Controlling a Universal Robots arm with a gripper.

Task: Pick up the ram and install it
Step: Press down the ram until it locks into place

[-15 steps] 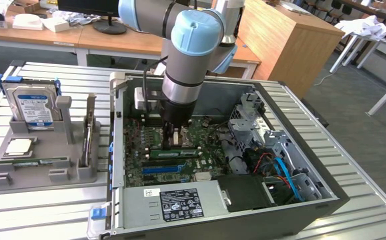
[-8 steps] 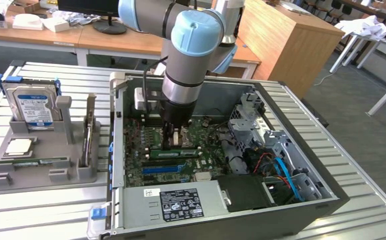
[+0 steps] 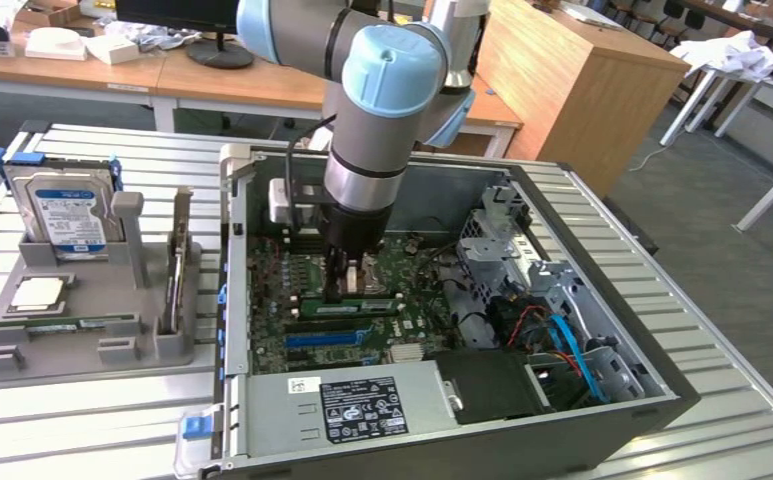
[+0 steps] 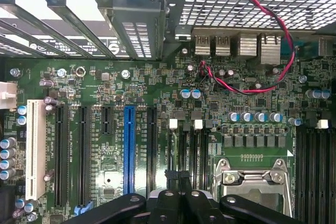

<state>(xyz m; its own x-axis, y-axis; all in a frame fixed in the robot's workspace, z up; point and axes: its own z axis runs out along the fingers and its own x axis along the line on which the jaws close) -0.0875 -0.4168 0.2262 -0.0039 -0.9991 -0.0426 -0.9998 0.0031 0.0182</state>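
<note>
The gripper (image 3: 346, 283) is lowered inside an open computer case (image 3: 600, 300), its fingers pressed together just above the motherboard (image 3: 420, 335). In the exterior view the fingertips meet the ram (image 3: 349, 305), a narrow green stick lying along a memory slot near the middle of the board. Whether the fingers pinch its upper edge or only press on it cannot be told. In the wrist view the dark fingers (image 4: 178, 203) are together over the row of black memory slots (image 4: 189, 153), with the silver processor socket (image 4: 252, 182) just beside them and a long blue slot (image 4: 129, 150) further off.

To seat the stick well, the push probably needs to go straight down, evenly along its length, until the white end latches (image 4: 174, 124) snap in; a tilted push risks binding one end.

Toward the exterior view's left, outside the case, a grey parts holder (image 3: 93, 330) stands on the slatted table (image 3: 39, 420). It carries a hard drive (image 3: 66, 215) upright at its far end, a square silver chip (image 3: 37, 293) and a thin card (image 3: 177, 270) on edge. A red and black wire (image 4: 252, 90) loops across the far part of the board.
</note>
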